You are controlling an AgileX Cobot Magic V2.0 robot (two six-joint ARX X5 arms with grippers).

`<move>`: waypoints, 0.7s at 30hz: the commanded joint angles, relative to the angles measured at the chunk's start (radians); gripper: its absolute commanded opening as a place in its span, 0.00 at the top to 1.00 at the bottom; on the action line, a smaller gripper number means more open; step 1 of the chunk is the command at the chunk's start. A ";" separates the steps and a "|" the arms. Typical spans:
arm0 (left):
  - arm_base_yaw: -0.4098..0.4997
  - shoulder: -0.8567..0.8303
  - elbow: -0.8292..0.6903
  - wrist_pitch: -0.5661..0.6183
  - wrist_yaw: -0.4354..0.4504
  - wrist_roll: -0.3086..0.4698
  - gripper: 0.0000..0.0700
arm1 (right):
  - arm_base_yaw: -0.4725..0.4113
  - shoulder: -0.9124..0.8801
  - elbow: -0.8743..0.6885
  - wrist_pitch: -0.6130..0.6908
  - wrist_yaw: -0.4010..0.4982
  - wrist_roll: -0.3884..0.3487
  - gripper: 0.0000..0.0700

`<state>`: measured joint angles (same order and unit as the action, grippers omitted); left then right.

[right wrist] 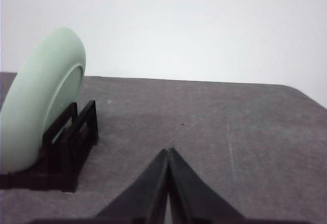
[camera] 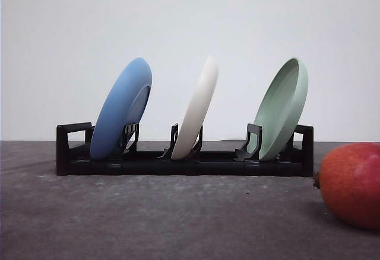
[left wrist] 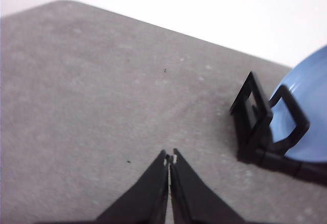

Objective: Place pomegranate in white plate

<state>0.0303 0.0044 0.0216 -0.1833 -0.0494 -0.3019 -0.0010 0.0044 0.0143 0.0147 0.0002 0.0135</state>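
**Nothing grasped yet: plate racked, fruit waiting**

We judge the task at its very start. The pomegranate (camera: 351,184) sits on the grey counter (camera: 148,218) at our right, near the end of the black dish rack (camera: 184,164) but apart from it. The white plate (camera: 196,110) stands tilted on edge in the rack's middle slot, between the blue plate (camera: 122,108) and the pale green plate (camera: 282,108).

Our left gripper (left wrist: 170,158) and right gripper (right wrist: 168,151) both hover over bare counter, jaws pressed together, holding nothing.

Next, we likely need the plate lifted out and laid flat, or the right jaws opened wide for the round fruit.
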 commanded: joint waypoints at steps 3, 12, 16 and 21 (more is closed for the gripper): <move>0.002 -0.001 -0.009 -0.002 0.001 -0.199 1.00 | -0.001 -0.001 -0.004 0.024 0.004 0.160 1.00; 0.002 -0.001 -0.006 0.264 0.001 -0.330 1.00 | -0.002 -0.001 0.006 0.167 -0.001 0.454 1.00; 0.002 -0.001 0.034 0.365 0.002 -0.257 1.00 | -0.002 -0.001 0.057 0.182 -0.003 0.458 1.00; 0.002 0.005 0.181 0.220 0.000 -0.201 1.00 | -0.001 0.000 0.194 0.024 -0.030 0.473 1.00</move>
<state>0.0303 0.0067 0.1646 0.0655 -0.0498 -0.5385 -0.0010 0.0044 0.1787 0.0704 -0.0277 0.4625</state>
